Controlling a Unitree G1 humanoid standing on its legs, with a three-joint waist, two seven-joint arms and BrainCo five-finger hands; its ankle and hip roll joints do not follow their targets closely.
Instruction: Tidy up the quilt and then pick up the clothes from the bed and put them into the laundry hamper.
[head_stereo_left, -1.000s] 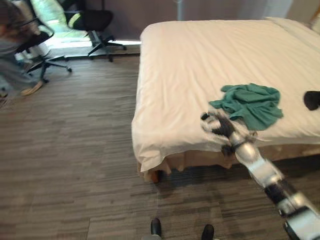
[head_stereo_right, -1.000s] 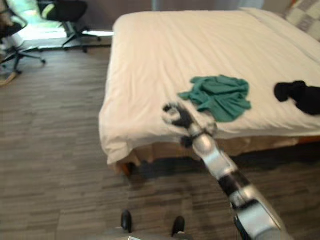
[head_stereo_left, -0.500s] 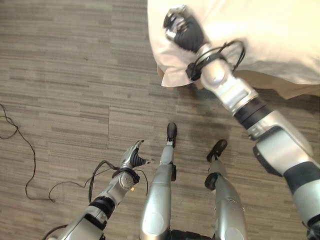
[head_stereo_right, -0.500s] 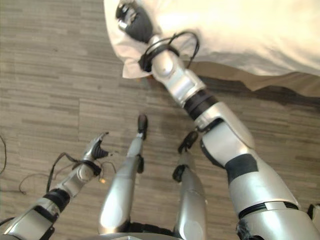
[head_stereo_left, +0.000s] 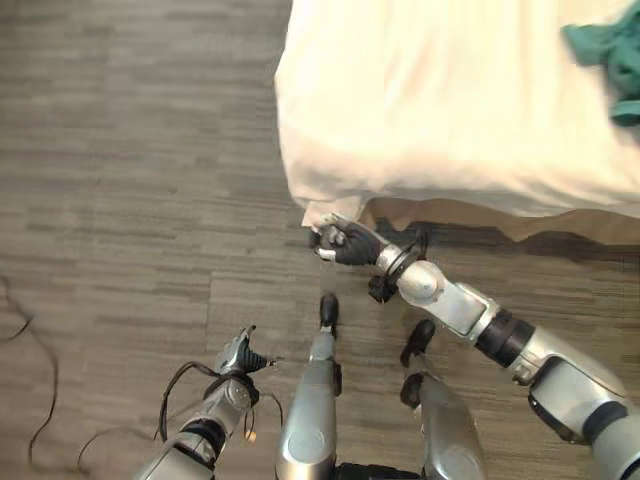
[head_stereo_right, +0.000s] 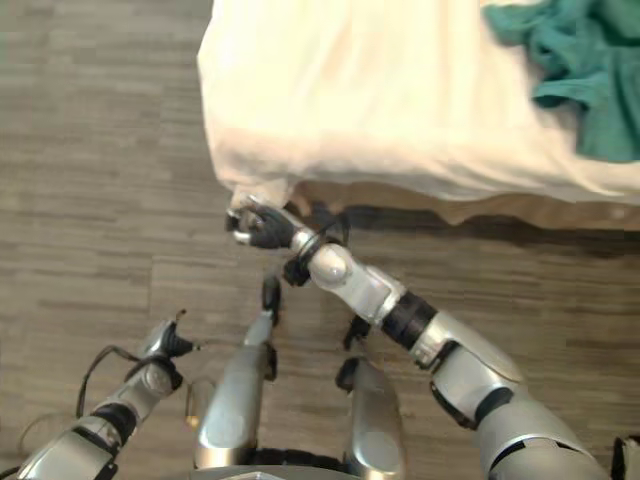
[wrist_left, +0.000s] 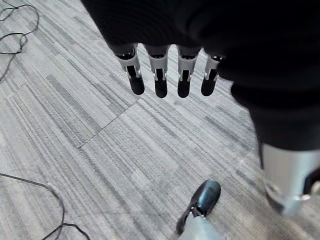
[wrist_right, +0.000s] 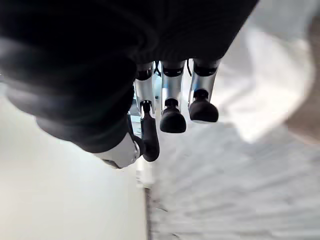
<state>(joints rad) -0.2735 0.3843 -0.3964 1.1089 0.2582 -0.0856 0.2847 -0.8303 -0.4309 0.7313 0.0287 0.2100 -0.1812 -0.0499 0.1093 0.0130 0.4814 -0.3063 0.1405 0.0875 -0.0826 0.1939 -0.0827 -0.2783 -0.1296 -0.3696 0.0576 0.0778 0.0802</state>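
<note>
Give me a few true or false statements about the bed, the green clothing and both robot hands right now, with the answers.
1. The right hand is at the hanging corner of the white quilt. True.
2. The green garment lies on the floor. False: it lies on the quilt, on the bed.
3. The left hand holds the green garment. False: its fingers hang straight over the grey wood-look floor, holding nothing.
4. The left hand is low beside the robot, away from the bed. True.
</note>
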